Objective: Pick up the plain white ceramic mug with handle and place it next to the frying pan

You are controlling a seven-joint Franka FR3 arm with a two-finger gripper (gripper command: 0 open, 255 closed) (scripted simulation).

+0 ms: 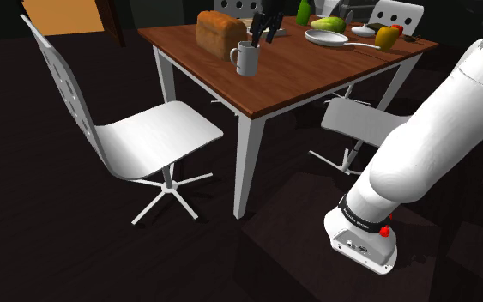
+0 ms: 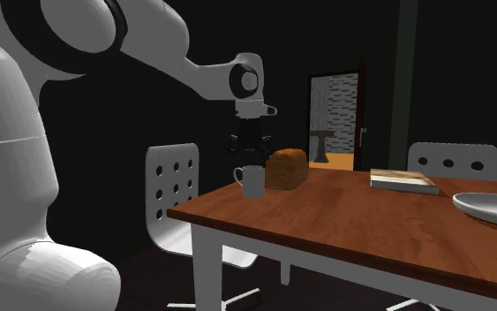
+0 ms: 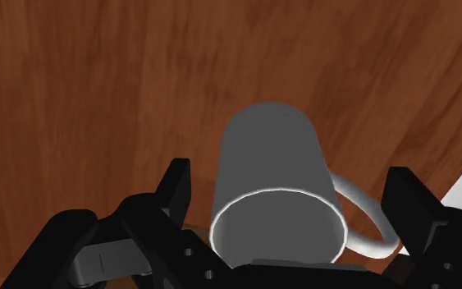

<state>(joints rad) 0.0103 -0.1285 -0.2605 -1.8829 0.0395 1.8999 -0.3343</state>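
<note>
A plain pale mug (image 1: 246, 58) with a handle stands upright on the wooden table (image 1: 291, 81), near its front corner and beside a loaf of bread (image 1: 220, 34). My black gripper (image 1: 262, 38) hangs just above the mug (image 2: 252, 181), pointing down, in the second exterior view (image 2: 248, 155). In the wrist view the gripper (image 3: 290, 187) is open; its fingers (image 3: 174, 185) stand on either side of the mug (image 3: 274, 164) without touching it. A shallow pale pan (image 1: 327, 37) with a thin handle lies further back on the table.
Fruit and small items (image 1: 387, 37) sit near the pan. A flat book (image 2: 403, 181) lies at the table's far side. White swivel chairs (image 1: 145, 137) stand around the table, one near the mug's corner. The floor is dark.
</note>
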